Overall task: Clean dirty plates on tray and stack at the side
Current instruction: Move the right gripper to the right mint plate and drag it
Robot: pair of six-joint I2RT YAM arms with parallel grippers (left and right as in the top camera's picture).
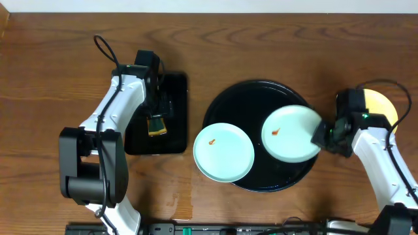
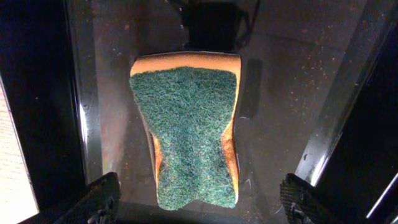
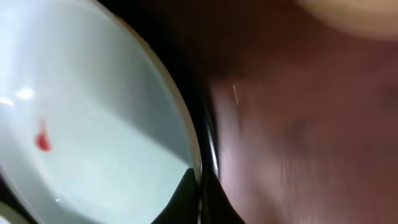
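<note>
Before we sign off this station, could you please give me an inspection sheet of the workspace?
Surface: wood-grain table, bare brown.
Job's things: round black tray carries two mint plates, each smeared orange-red; left mint plate overhangs its rim; yellow plate lies beside the right arm.
Clutter: sponge in rectangular tray.
Grippers: left gripper open over the sponge; right gripper shut on right mint plate's rim.
Cables: black loops at both arms.
Surroundings: nothing seen.

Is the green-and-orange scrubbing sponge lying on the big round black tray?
No, the green-and-orange sponge lies on the smaller rectangular black tray, beside the round glossy black tray.
</note>
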